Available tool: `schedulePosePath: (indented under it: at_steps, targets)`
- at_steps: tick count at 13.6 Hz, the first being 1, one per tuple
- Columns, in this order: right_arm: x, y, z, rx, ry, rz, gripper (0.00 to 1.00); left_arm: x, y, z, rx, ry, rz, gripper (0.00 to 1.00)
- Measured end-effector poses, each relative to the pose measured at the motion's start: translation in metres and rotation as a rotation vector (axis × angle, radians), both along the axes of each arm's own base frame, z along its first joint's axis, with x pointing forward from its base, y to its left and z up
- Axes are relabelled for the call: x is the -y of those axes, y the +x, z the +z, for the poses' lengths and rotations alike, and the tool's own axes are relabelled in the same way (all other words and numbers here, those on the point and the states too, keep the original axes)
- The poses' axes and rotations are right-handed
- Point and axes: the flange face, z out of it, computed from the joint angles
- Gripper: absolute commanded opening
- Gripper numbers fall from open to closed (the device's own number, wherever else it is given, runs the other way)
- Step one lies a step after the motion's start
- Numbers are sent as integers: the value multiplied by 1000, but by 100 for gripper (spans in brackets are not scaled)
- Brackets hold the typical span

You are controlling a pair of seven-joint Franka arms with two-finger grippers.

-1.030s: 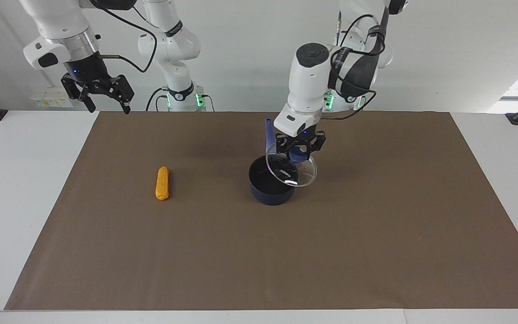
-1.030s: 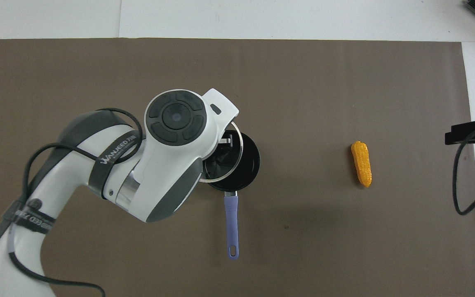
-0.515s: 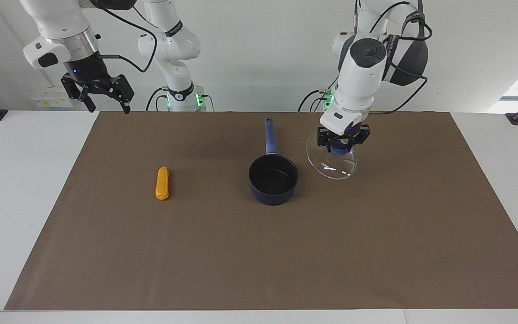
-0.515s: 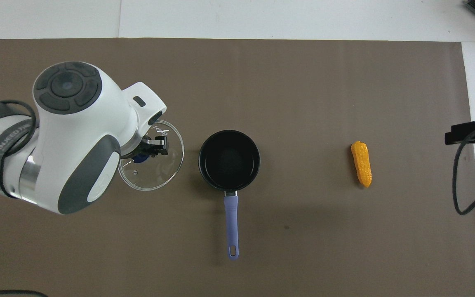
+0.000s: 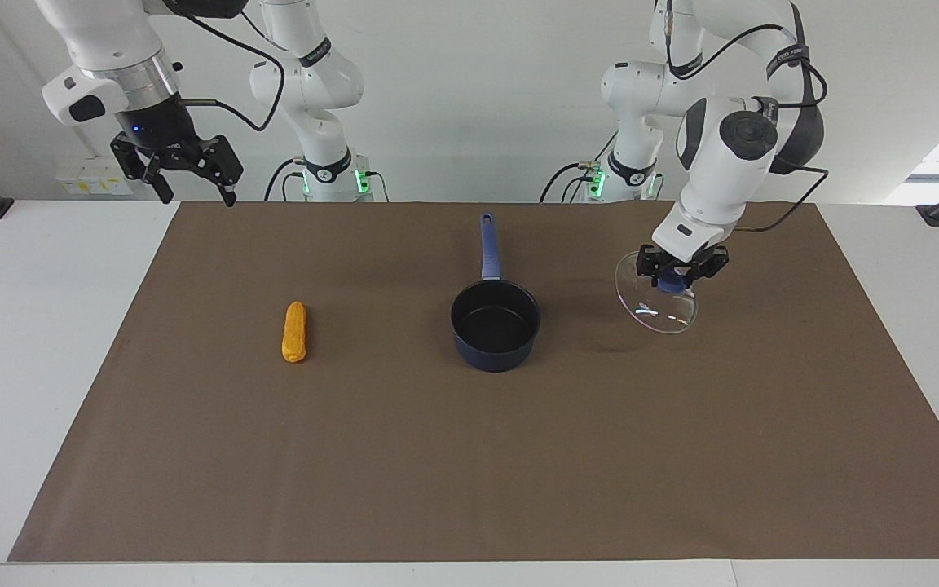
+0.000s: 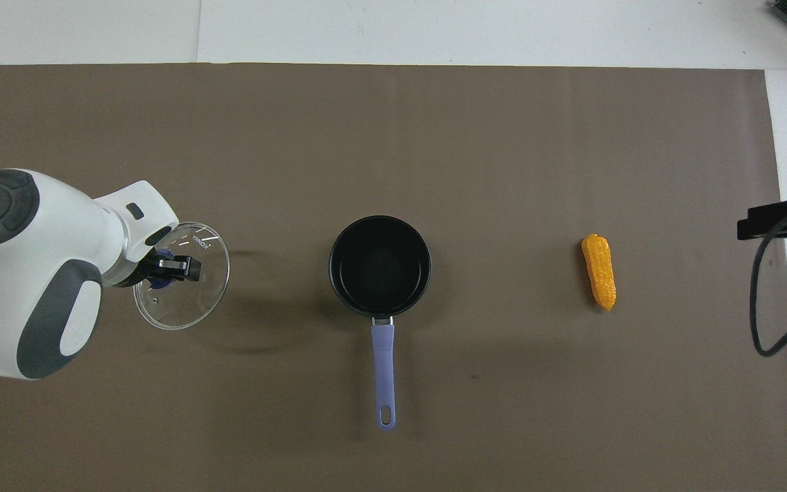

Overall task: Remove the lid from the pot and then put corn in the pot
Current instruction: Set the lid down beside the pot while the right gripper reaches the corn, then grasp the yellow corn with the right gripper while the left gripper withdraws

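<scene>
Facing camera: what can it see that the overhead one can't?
Only the facing view shows both arm bases, the wall, the whole right gripper open and raised near the mat's corner, and that the lid hangs tilted above the mat.

Only the overhead view looks straight into the pot and down its handle, which points toward the robots.

Both show the left gripper shut on the lid's blue knob, the uncovered, empty pot, and the corn lying toward the right arm's end.

The left tool (image 6: 161, 268) grips the blue knob of the lid (image 6: 182, 285), tilted over the brown mat (image 6: 503, 150) on the counter (image 6: 434, 31). The pot (image 6: 380, 265) sits uncovered (handle pointing toward the robots); the corn (image 6: 599, 271) lies toward the right arm's end.
</scene>
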Motion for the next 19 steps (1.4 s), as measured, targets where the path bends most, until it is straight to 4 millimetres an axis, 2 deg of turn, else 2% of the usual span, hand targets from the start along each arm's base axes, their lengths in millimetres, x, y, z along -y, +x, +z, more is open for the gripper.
schedulePosePath:
  at_steps: [2, 4, 5, 6, 7, 9, 12, 14, 19]
  targets:
    - [-2, -1, -1, -8, 0, 3, 100, -35, -1, -30, 33, -9, -22, 0]
    - [-7, 0, -3, -9, 0, 13, 100, -70, -5, -67, 69, -14, -42, 0]
    - [-12, 3, -8, -3, 0, 22, 100, -81, -7, -85, 82, -16, -47, 85]
    - [-17, 9, -19, 6, -1, 30, 100, -79, -8, -91, 89, -21, -54, 100]
    - [-20, 18, -40, 9, -2, 37, 100, -78, -7, -95, 88, -19, -58, 100]
    - [-30, 41, -94, -14, -5, 62, 100, -79, -4, -96, 98, -19, -57, 100]
    - [-51, 69, -175, -55, -10, 100, 100, -80, 9, -79, 129, -19, -54, 100]
    - [-57, 70, -210, -64, -11, 109, 100, -78, 23, -52, 120, -18, -29, 100]
    - [-68, 63, -286, -74, -14, 128, 100, -67, 51, 45, 77, -19, 74, 100]
